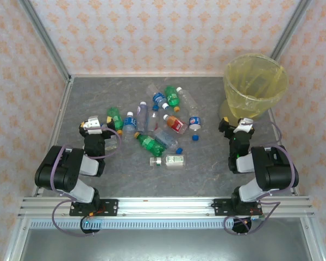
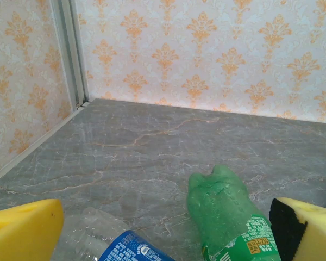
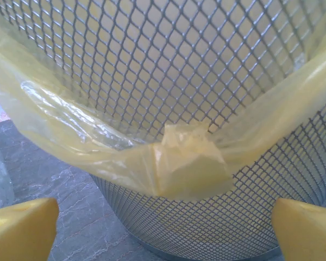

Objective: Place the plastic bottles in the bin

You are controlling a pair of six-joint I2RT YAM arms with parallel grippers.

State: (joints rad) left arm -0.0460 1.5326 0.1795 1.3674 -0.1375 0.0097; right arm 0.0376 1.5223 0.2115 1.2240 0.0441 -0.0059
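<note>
Several plastic bottles (image 1: 157, 125), clear and green, lie scattered on the middle of the grey table. The bin (image 1: 255, 87), a mesh basket lined with a yellow bag, stands at the back right. My left gripper (image 1: 95, 126) is open at the left edge of the pile. Between its yellow fingers (image 2: 24, 228) lie a green bottle (image 2: 228, 217) and a clear bottle with a blue label (image 2: 108, 239), neither gripped. My right gripper (image 1: 240, 126) is open just in front of the bin (image 3: 206, 81), with nothing between its fingers (image 3: 307, 228).
A clear bottle with a blue cap (image 1: 195, 137) lies at the pile's right side. Patterned walls with metal posts (image 2: 70, 54) close the table on three sides. Bare table (image 1: 206, 163) lies between the pile and the right arm.
</note>
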